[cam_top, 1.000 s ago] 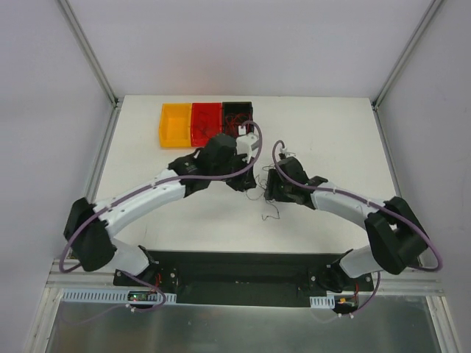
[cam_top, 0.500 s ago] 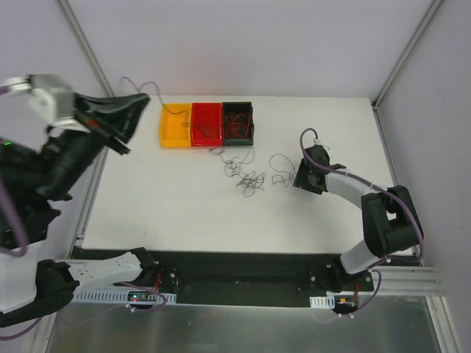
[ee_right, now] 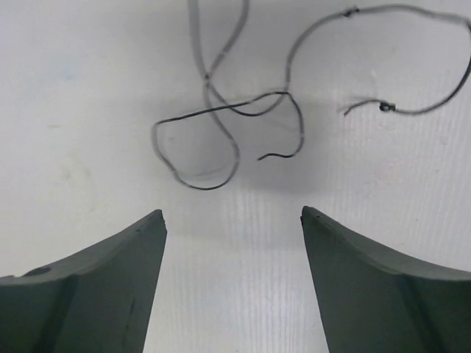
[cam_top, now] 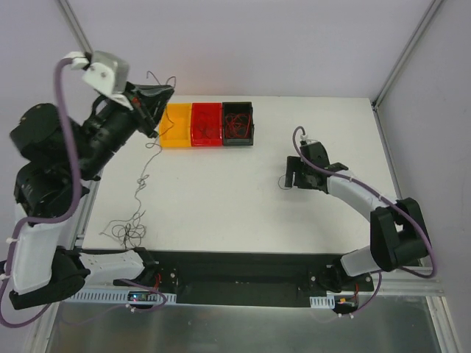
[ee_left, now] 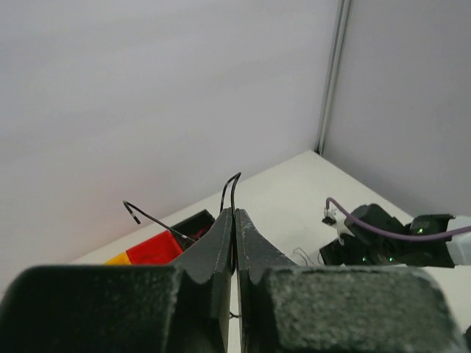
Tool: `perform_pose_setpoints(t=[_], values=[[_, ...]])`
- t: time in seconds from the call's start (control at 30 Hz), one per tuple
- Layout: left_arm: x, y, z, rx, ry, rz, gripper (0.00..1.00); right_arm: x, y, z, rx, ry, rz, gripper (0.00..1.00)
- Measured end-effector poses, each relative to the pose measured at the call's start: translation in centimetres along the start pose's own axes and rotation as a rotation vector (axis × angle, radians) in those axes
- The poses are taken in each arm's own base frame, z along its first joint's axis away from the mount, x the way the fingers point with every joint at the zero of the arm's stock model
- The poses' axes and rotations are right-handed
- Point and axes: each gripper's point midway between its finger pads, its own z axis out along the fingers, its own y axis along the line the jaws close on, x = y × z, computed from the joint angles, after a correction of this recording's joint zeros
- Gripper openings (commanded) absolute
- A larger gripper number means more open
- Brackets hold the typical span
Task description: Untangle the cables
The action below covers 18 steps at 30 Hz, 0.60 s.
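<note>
I am holding the left end effector (ee_left: 235,215) clenched on one hair-thin cable (cam_top: 141,176), raised high over the left edge of the counter (cam_top: 221,213). That way the strand is hanging free while its lower curls (cam_top: 125,229) are trailing on the surface, letting its own weight pull it straight. The right end effector (ee_right: 234,220) is standing released, low over the loose cables (ee_right: 221,140) on the right half of the counter and gripping neither, which I judge is because it has just let go of one. More wires are lying in the red bin (cam_top: 206,123) and the black bin (cam_top: 238,121).
</note>
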Motion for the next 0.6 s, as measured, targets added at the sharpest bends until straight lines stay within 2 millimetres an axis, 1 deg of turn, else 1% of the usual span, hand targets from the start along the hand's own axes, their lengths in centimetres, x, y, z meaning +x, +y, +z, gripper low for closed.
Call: perform_pose_setpoints(t=[0.03, 0.1, 0.13, 0.2, 0.27, 0.33, 0.43, 0.5, 0.53, 0.6], values=[[0.7, -0.4, 0.7, 0.009, 0.023, 0.002, 0.0, -0.5, 0.8, -0.7, -0.024, -0.018, -0.027, 0.81], [2.2, -1.0, 1.9, 0.024, 0.068, 0.008, 0.0, -1.6, 1.7, -2.2, -0.055, -0.063, -0.061, 0.83], [2.8, -1.3, 2.5, 0.036, 0.089, 0.01, 0.0, -2.5, 1.9, -3.2, -0.065, -0.099, -0.072, 0.84], [3.6, -1.7, 2.9, 0.046, 0.113, 0.01, 0.0, -3.6, 1.8, -4.9, -0.072, -0.154, -0.077, 0.85], [3.8, -1.9, 3.1, 0.053, 0.119, 0.0, 0.0, -4.5, 1.6, -6.4, -0.076, -0.203, -0.078, 0.86], [3.6, -2.1, 2.9, 0.061, 0.114, -0.011, 0.0, -5.1, 1.5, -7.4, -0.085, -0.237, -0.073, 0.83], [4.2, -2.2, 2.4, 0.065, 0.121, -0.036, 0.0, -5.6, 0.5, -7.5, -0.08, -0.242, -0.021, 0.81], [5.6, -2.4, 2.2, 0.066, 0.147, -0.057, 0.0, -5.8, -1.0, -6.9, -0.058, -0.228, 0.049, 0.81], [6.8, -2.6, 2.1, 0.07, 0.171, -0.073, 0.0, -5.8, -1.8, -6.3, -0.046, -0.22, 0.087, 0.8], [9.9, -3.3, 2.0, 0.08, 0.235, -0.102, 0.0, -5.4, -3.4, -5.0, -0.021, -0.189, 0.146, 0.8]])
